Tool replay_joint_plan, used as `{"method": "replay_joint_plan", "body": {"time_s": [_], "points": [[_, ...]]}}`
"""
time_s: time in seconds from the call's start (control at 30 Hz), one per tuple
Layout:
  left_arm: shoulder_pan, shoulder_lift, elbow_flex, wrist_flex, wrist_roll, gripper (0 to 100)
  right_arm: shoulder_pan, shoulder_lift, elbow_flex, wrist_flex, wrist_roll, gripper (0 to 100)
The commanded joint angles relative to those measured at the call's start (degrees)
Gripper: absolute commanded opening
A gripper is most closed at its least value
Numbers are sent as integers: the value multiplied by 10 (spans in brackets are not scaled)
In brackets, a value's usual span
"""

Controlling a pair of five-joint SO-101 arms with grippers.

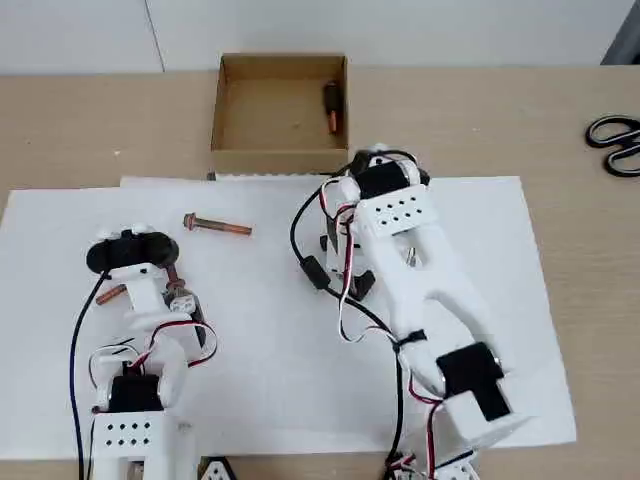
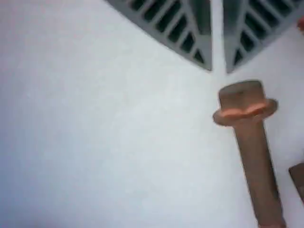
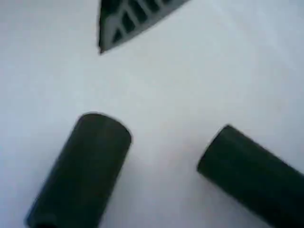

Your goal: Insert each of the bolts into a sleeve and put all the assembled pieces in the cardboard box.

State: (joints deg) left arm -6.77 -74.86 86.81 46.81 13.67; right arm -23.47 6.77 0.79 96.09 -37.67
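Two dark sleeves [image 3: 80,171] [image 3: 251,175] lie side by side on the white paper under my right gripper [image 1: 345,255]. One of its ribbed fingers [image 3: 128,19] hangs above them, with nothing held. A copper bolt [image 2: 249,142] with a flanged head lies just past my left gripper [image 2: 218,69]. That gripper's fingertips stand almost together with nothing between them. Another bolt [image 1: 217,226] lies loose on the paper. The cardboard box [image 1: 232,110] at the back holds one sleeve with a bolt in it [image 1: 331,107].
Black scissors [image 1: 615,143] lie at the table's far right edge. The white paper [image 1: 260,340] covers most of the table in front of the box. Both arms' cables trail over the paper.
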Motion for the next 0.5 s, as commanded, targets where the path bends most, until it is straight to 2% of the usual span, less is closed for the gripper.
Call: {"method": "replay_joint_plan", "body": {"time_s": [0.0, 0.47], "points": [[1, -5, -2, -11, -2, 5, 6, 10, -3, -18, -4, 160], [1, -5, -2, -11, -1, 5, 6, 20, -1, -99, 0, 155]]}}
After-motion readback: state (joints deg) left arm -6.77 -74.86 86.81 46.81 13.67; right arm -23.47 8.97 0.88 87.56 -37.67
